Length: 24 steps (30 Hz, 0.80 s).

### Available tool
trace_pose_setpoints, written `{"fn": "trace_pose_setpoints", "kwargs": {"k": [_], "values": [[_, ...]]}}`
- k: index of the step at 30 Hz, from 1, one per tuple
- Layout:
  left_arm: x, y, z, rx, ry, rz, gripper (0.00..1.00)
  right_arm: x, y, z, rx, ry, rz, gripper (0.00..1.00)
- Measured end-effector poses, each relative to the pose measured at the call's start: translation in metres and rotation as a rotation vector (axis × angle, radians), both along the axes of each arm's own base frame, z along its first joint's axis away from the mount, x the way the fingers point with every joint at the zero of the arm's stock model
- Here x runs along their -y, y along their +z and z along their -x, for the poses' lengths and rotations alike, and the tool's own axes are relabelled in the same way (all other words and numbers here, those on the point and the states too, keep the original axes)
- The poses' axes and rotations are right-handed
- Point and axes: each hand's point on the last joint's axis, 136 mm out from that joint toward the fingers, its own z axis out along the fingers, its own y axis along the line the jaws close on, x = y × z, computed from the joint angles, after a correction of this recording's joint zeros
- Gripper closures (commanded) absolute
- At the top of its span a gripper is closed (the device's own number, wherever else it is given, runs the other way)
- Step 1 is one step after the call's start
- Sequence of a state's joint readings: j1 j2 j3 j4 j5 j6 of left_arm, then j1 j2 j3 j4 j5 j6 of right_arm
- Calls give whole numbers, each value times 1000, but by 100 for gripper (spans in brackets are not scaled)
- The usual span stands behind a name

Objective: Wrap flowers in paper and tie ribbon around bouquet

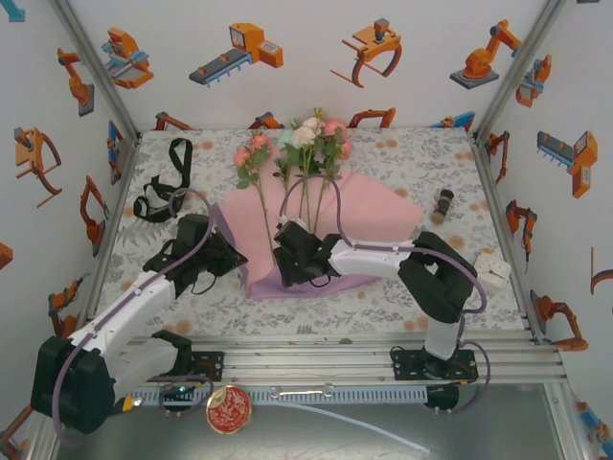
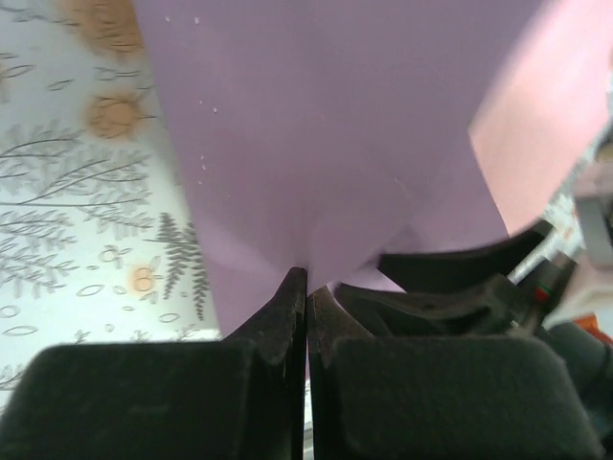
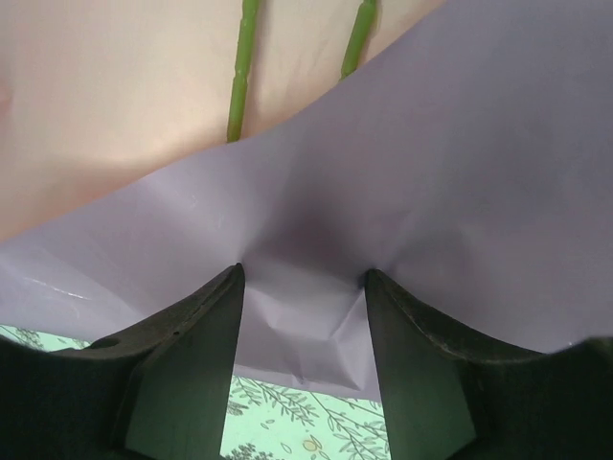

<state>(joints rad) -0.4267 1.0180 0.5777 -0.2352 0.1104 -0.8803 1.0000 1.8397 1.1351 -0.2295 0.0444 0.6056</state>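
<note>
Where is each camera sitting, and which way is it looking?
Top: above and behind the arms, looking down at the table, flowers and paper; left pincer and right pincer show.
Left wrist: on the left arm, looking along its shut left pincer, pinching the lilac paper.
Right wrist: on the right arm, looking past its parted right pincer at paper and two stems.
Shared: all three see the paper.

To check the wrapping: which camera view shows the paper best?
The top external view: most of the paper lies spread, pink side up, under the flowers. The left wrist view gives lilac paper nipped in the shut left pincer; the right wrist view, a lilac fold at the open right pincer.
</note>
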Motion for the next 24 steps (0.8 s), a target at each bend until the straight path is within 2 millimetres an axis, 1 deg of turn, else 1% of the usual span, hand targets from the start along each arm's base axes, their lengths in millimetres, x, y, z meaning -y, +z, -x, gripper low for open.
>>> {"fn": "trace_pose_setpoints", "kwargs": {"k": [4, 8, 11, 13, 15, 19, 22, 24], "values": [[22, 16, 3, 48, -99, 68, 95, -2, 0, -2, 3, -2, -2, 44], [36, 28, 5, 74, -152, 126, 94, -2, 0, -2, 6, -1, -2, 42], [46, 41, 0, 87, -161, 193, 94, -2, 0, -2, 9, 4, -1, 42], [54, 48, -9, 96, -157, 237, 94, -3, 0, -1, 9, 15, -3, 42], [59, 50, -19, 94, -144, 262, 95, -3, 0, -1, 12, 27, -3, 42], [72, 43, -34, 69, -138, 295, 95, -4, 1, 1, 14, 56, -6, 42], [80, 40, -41, 57, -145, 296, 95, -1, 3, 3, 12, 66, -20, 41], [81, 38, -42, 54, -145, 292, 96, 3, 8, 7, 6, 74, -38, 41]]}}
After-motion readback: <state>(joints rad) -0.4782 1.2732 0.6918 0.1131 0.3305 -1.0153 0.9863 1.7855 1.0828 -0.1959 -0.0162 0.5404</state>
